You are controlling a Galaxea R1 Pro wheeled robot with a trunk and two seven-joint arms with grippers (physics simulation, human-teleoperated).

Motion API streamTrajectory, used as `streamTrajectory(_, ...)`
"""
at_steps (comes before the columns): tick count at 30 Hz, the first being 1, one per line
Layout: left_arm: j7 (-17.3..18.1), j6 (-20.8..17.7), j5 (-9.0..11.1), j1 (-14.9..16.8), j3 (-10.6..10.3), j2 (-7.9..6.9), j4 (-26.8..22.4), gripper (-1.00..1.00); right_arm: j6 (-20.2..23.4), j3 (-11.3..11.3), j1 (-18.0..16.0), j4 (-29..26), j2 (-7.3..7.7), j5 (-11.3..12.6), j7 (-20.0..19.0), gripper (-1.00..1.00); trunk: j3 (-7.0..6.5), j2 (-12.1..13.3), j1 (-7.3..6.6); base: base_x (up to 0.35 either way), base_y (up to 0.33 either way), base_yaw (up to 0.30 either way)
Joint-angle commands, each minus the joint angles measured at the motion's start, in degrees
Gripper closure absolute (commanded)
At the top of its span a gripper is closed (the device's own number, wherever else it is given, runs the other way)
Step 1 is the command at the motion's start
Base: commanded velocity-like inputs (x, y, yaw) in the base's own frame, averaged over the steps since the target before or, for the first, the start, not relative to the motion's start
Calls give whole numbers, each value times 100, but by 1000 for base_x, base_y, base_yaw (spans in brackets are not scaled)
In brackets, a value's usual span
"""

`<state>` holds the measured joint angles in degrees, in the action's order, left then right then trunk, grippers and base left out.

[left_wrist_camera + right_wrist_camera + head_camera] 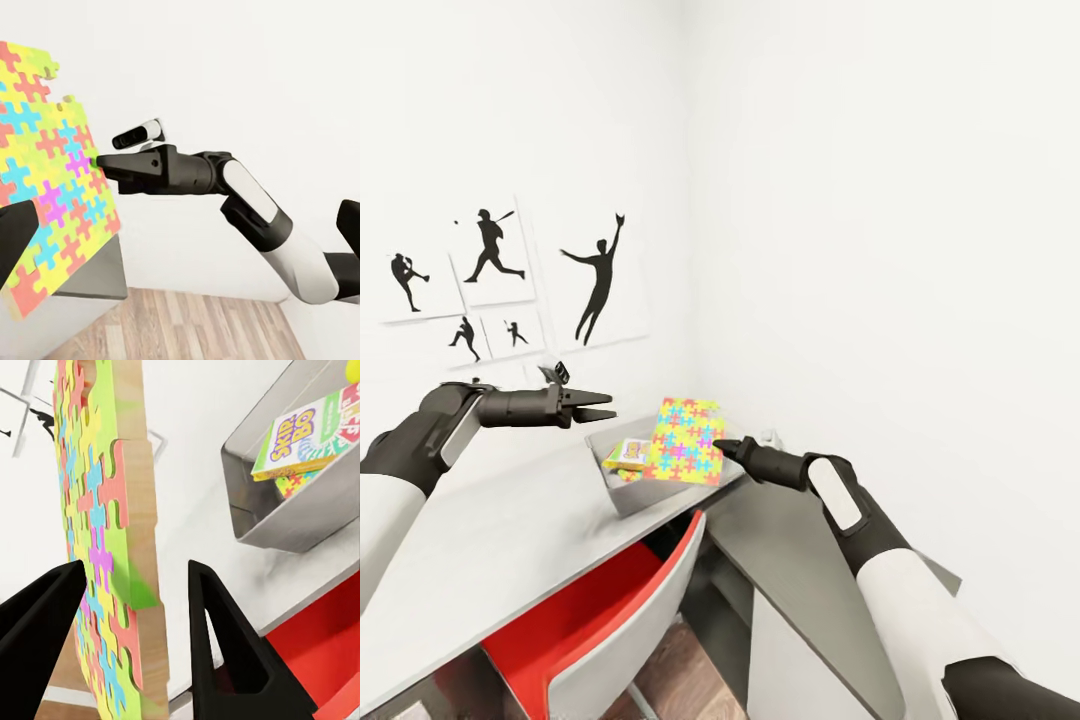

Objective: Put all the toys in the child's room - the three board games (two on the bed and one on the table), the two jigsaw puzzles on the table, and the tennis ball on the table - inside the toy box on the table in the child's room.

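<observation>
The toy box (622,492) on the surface (480,550) holds the Skip-Bo game (628,453); the right hand (722,444) pinches a jigsaw puzzle (685,440) upright above its rim; left hand (600,405) spread, empty

Your puzzle (685,441) stands upright across the bin (622,480) mouth, blocking entry from the right; the worktop (480,540) at left lies open.

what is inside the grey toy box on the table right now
In the shallow light grey toy box lie a yellow-white-green SKIP BO game box, a multicoloured puzzle piece beneath it and a yellow-green ball. The upright multicoloured jigsaw board hides the rest.
</observation>
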<state>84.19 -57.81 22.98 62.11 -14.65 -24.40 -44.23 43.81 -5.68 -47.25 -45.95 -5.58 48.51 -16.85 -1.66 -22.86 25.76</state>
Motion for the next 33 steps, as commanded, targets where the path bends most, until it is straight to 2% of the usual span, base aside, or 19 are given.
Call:
streamTrajectory(1,25,-58,13,3,-21,-9,2,-100,20,7,-3,-13,-2,-5,-5,100,6,-5,2,0,71,94)
streamTrajectory(5,34,-56,13,3,-21,-21,2,-100,22,42,-4,-38,16,0,17,100,9,-5,2,0,27,36)
streamTrajectory(7,36,-55,20,3,-21,-57,2,-100,20,160,3,-50,14,-4,23,100,10,-5,2,0,3,3)
streamTrajectory(14,44,-56,21,3,-20,-65,2,-100,19,191,5,-132,-10,-14,35,100,10,-5,2,0,0,0)
streamTrajectory(21,52,-55,20,3,-20,-65,2,-100,22,190,5,-296,-13,6,335,100,10,-5,2,0,56,3)
streamTrajectory(33,54,-55,30,3,-20,-71,2,-100,23,193,5,-309,-13,16,392,100,10,-5,2,12,77,241)
